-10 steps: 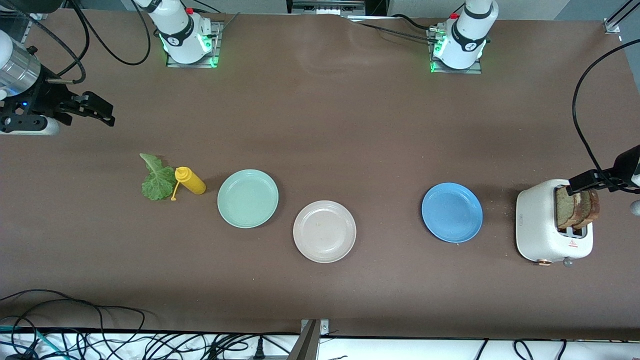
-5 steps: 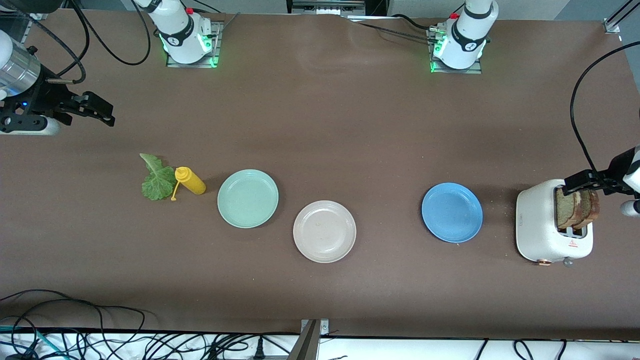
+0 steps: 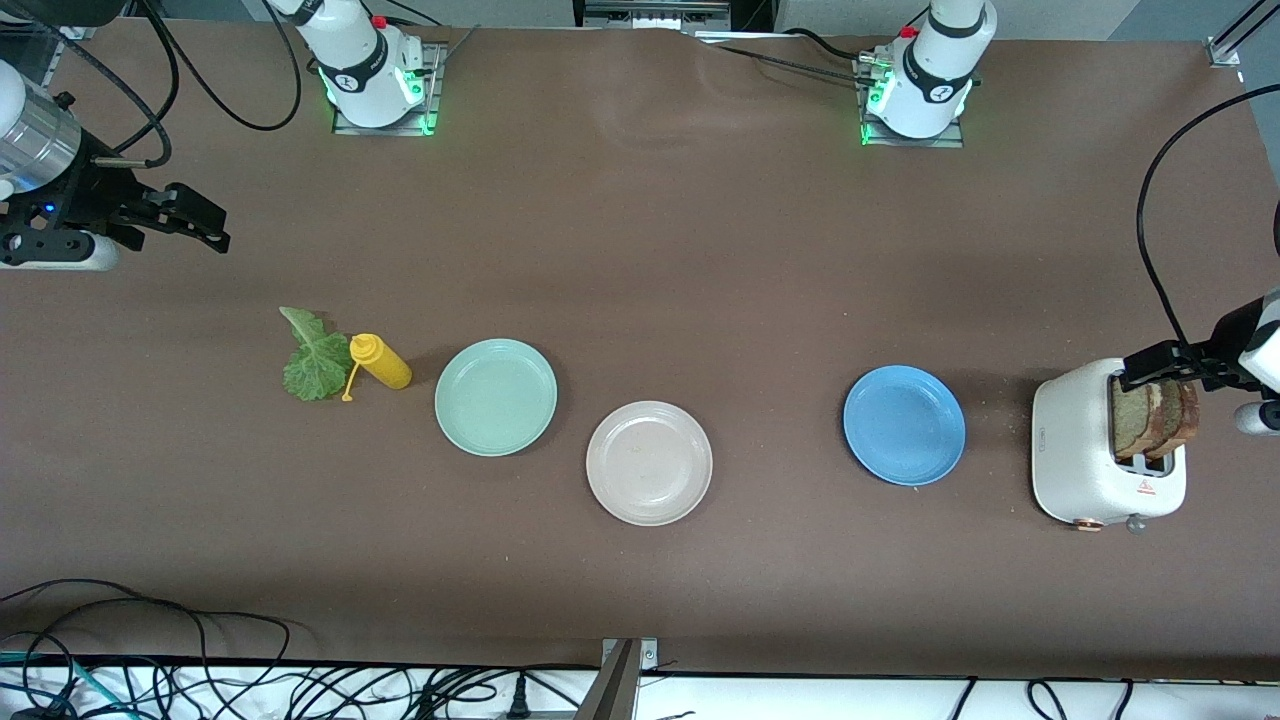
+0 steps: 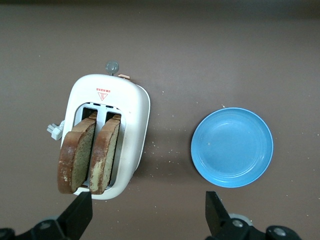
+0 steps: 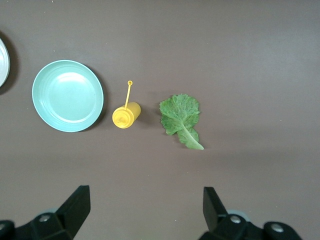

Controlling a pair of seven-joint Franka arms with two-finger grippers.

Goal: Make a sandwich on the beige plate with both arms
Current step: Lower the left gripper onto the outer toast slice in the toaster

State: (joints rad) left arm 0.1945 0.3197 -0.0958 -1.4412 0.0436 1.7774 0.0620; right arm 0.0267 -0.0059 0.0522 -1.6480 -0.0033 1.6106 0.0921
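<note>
Over the toaster (image 3: 1108, 455), the left gripper (image 3: 1160, 365), jaws wide and empty, has drifted lower toward the two bread slices (image 3: 1155, 418). Beige plate (image 3: 649, 463) lies bare at table centre, lettuce (image 3: 314, 358) at its ten o'clock. Right gripper (image 3: 200, 222) waits open, holding nothing.

This is a robotics lab, not a real kitchen. Two white arm bases (image 3: 372, 75) are bolted to a brown table (image 3: 700, 250) at the top of the frame. Loose black cables (image 3: 300, 690) lie along the bottom edge.
</note>
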